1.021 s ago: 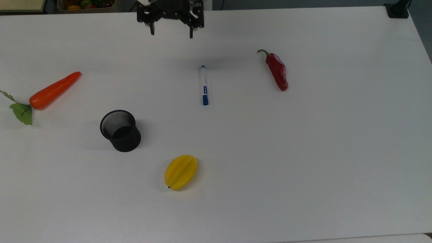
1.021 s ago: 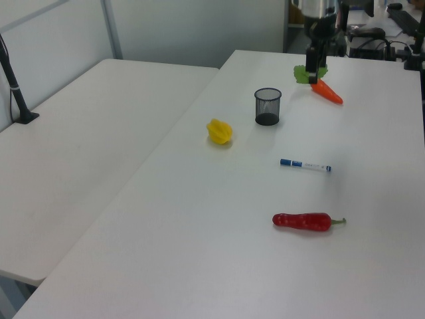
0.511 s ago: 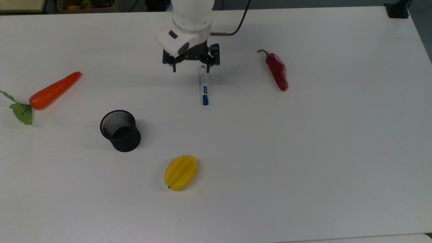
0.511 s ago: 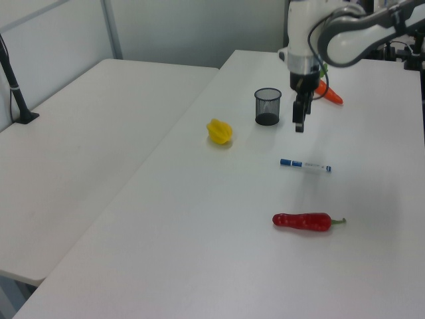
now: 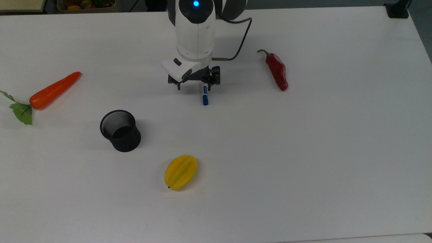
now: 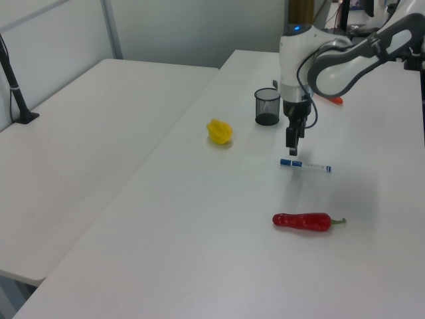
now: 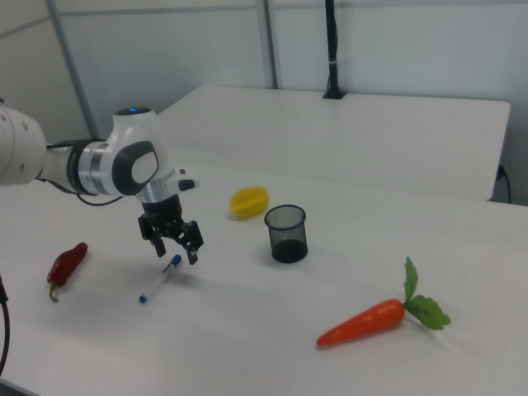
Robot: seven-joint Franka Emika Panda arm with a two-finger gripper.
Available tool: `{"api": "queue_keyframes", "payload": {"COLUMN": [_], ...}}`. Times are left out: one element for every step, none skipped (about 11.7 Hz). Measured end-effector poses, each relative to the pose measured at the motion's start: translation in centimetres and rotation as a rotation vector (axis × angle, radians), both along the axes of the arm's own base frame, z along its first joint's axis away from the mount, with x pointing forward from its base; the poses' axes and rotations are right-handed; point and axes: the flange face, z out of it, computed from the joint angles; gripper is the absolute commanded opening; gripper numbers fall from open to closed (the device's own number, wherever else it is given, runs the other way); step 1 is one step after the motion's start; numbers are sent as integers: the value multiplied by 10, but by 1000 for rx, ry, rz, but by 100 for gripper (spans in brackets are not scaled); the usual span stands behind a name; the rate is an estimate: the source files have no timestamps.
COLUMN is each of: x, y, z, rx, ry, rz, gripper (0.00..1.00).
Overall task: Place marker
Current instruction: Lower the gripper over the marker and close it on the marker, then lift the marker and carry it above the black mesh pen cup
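The marker [image 5: 205,96] lies flat on the white table [image 5: 303,152], its blue cap toward the top view's bottom. The black gripper hides its far part. My gripper [image 5: 193,88] hangs just above it, open and holding nothing, and the pen sits under the finger on the top view's right. In the left view the gripper [image 6: 292,143] hovers a little above the marker [image 6: 305,165]. The right view has the gripper [image 7: 176,252] spread over the capped end of the marker [image 7: 161,279].
A black mesh cup [image 5: 120,131] stands upright toward the top view's left. A carrot [image 5: 54,90] lies at the far left, a red chili pepper [image 5: 277,71] to the marker's right, and a yellow ridged fruit [image 5: 181,172] nearer the front.
The arm has come from the table's far edge toward the marker and dropped lower, so the open gripper now covers the pen's far half. The marker has not moved.
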Motion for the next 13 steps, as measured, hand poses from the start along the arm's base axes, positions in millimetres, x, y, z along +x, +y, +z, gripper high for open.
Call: {"api": "queue_keyframes", "payload": {"x": [2,3,3,3,3,3,3,2,2,2,2,4,6], "y": [6,10,12,13,14,17,21,25,26,26,26,26,26], "z": [-10,-18,-23,-25,-26,-28,-27,-27,-27,-27,-26,-24,-18], "rx": [3,4,4,4,4,4,4,5,4,5,5,6,5], "ry": [-8,-6,-5,-5,-5,-3,-4,-5,-6,-6,-7,-12,-14], "rz": [-4,-5,-4,-4,-5,-7,-3,1,2,1,1,0,-3], "gripper": [63,53,45,36,26,17,8,1,1,1,1,1,1]}}
